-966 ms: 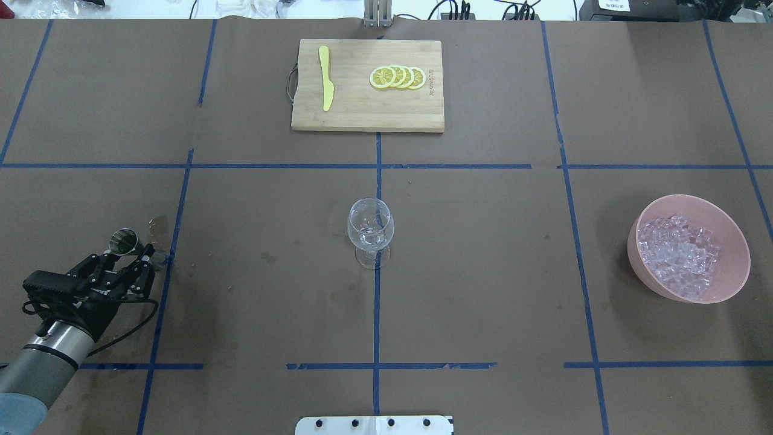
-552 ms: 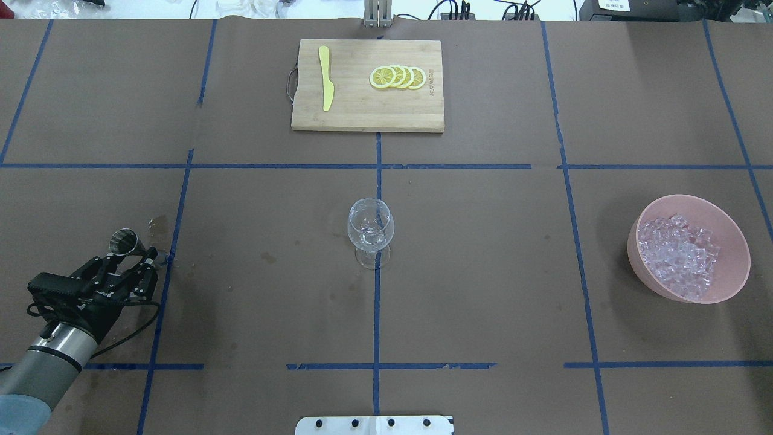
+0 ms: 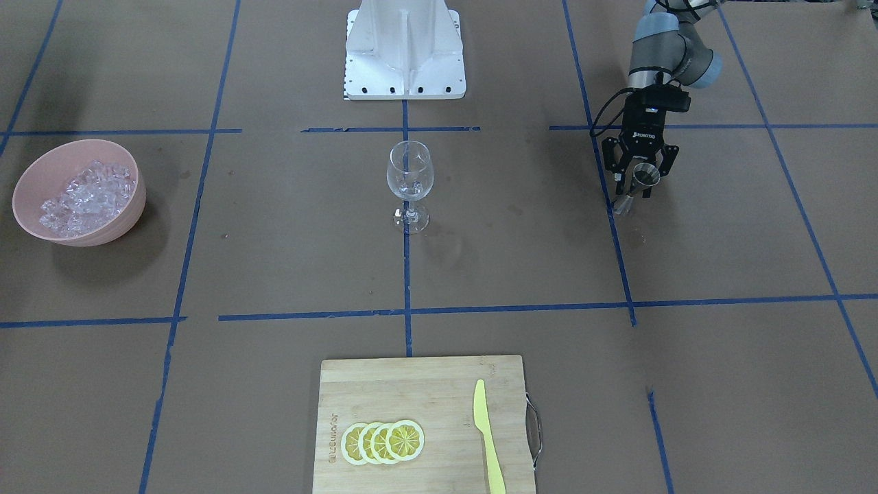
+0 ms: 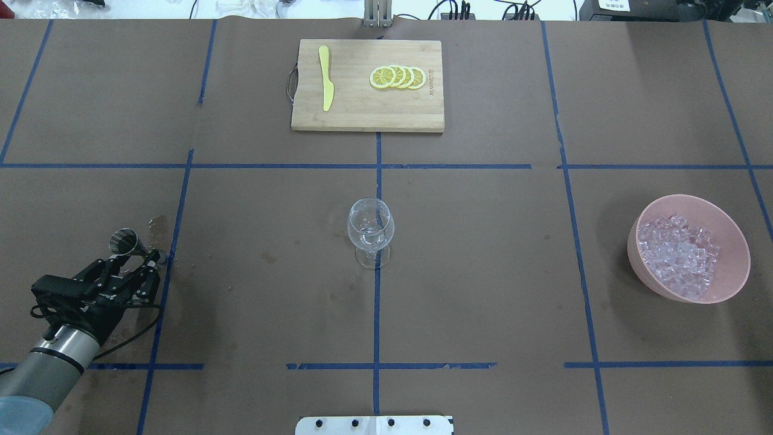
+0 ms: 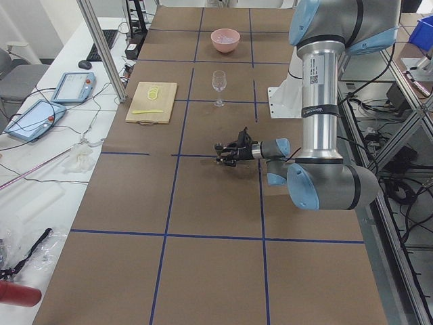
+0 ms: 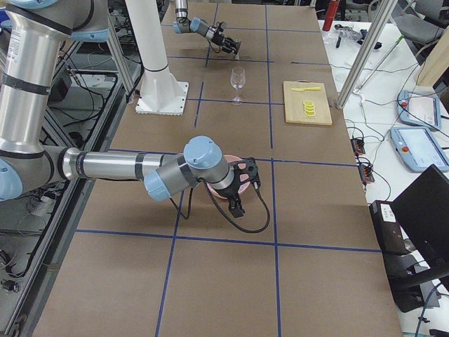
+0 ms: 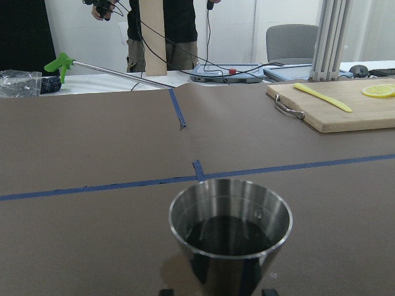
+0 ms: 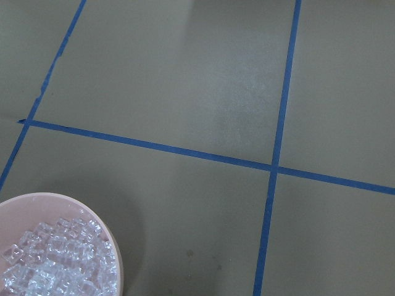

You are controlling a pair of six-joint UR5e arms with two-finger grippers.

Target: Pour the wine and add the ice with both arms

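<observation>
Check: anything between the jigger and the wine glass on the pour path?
Nothing visible. Only bare paper and tape lines lie between the jigger at the left tool and the wine glass; board and bowl sit aside.

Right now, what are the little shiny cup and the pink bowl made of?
The little cup looks like polished steel: silvery, mirror-like walls with bright glints. The pink bowl is probably plastic: thin rim, dull even colour, no shine. I can't be sure from looks alone.
</observation>
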